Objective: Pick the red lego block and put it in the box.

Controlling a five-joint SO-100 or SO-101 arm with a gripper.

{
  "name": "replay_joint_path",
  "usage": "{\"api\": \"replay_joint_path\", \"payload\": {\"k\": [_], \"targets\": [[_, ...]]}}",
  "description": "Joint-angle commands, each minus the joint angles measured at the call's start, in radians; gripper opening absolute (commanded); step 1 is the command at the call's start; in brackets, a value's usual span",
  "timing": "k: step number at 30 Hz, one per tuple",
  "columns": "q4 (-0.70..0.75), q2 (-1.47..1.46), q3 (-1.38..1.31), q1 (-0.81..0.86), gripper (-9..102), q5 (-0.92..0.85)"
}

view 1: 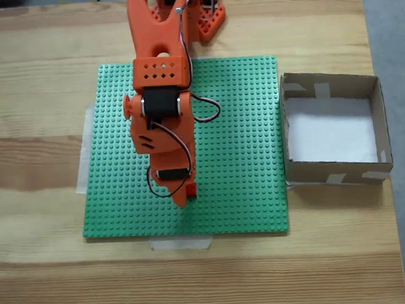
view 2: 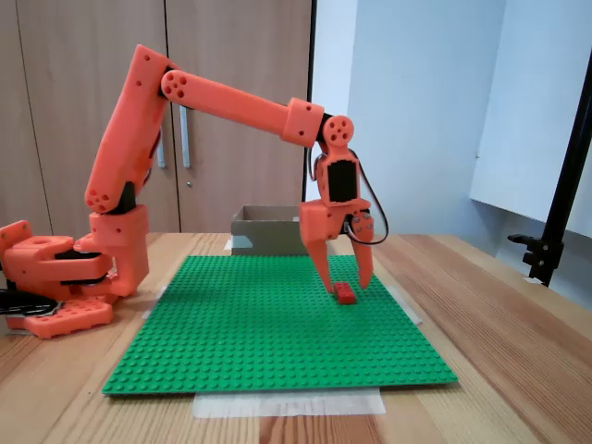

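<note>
where the side-on fixed view begins at its left edge, the orange arm's base (view 2: 55, 287) sits on the wooden table (view 2: 518, 314), and behind it stand brown cupboard doors (view 2: 92, 92). from the base the arm (view 2: 231, 102) rises, folds and reaches rightward, then drops to the gripper (view 2: 345, 286), which points straight down over the green baseplate (view 2: 268, 342). its two fingers stand apart, one on each side of the red lego block (view 2: 346, 294), with their tips at the level of the plate. the block lies flat on the studs right between them; whether either finger touches it cannot be told, so the claw reads as released, not clenched. just behind the gripper, past the plate's far edge, the box (view 2: 264, 231) shows its grey-brown wall. at the right edge a black stand (view 2: 564, 185) leans up from the table.

in the top-down fixed view, going left to right, pale tape (view 1: 88, 153) peeks from under the baseplate's (view 1: 243, 142) left side, then the arm (view 1: 160, 92) runs down the plate's middle. a sliver of the red block (view 1: 192, 189) shows beside the gripper's (view 1: 185, 195) lower end, near the plate's lower edge. well to the right, just off the plate and apart from the block, the box (view 1: 378, 126) sits with its white bottom bare and tape patches on its walls.
</note>
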Motion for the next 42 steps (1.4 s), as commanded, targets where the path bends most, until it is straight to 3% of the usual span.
{"api": "replay_joint_path", "payload": {"k": [1,42], "targets": [[-0.021,0.017,0.005,0.0,23,0.0],[-0.077,0.097,0.032,-0.006,3,0.02]]}}
